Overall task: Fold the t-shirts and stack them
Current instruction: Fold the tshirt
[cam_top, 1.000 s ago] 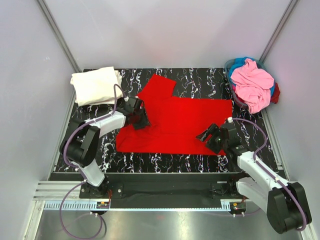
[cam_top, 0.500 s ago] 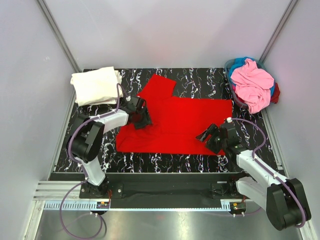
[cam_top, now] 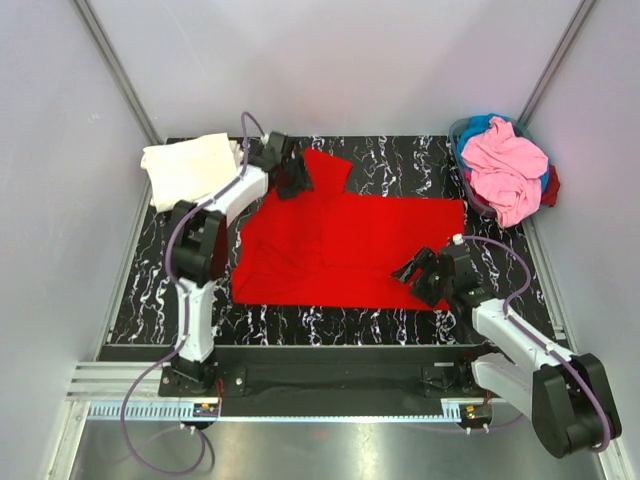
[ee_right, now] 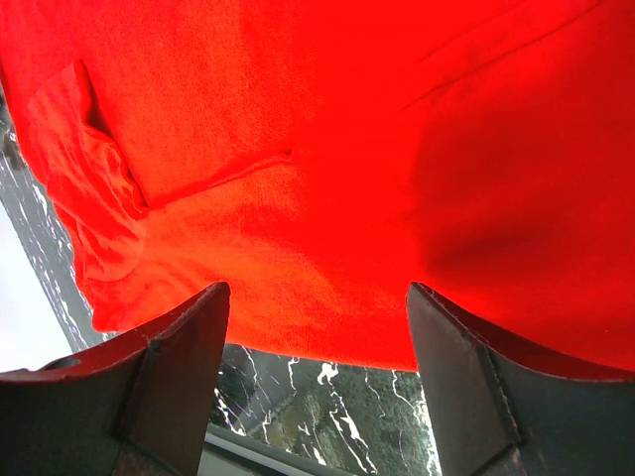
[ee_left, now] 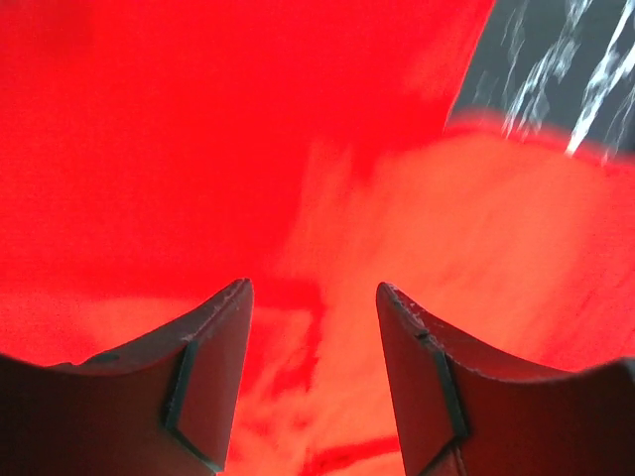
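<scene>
A red t-shirt [cam_top: 350,240] lies spread on the black marbled table [cam_top: 400,160], one sleeve pointing to the back. My left gripper [cam_top: 297,181] is open over the shirt's back-left part, by the sleeve; red cloth [ee_left: 298,149] fills the left wrist view between its fingers [ee_left: 213,357]. My right gripper [cam_top: 412,272] is open at the shirt's front-right corner; the right wrist view shows the hem [ee_right: 327,327] and bare table between its fingers [ee_right: 466,377]. A folded cream t-shirt [cam_top: 190,168] lies at the back left.
A basket [cam_top: 462,160] at the back right holds a heap of pink [cam_top: 505,165] and blue shirts. White walls and metal posts close in the table. The front edge of the table [ee_right: 298,426] shows just below the hem in the right wrist view.
My left arm has swung from the shirt's left middle to the back, beside the sleeve. The shirt's left edge has spread out a little. The right arm has stayed in place.
</scene>
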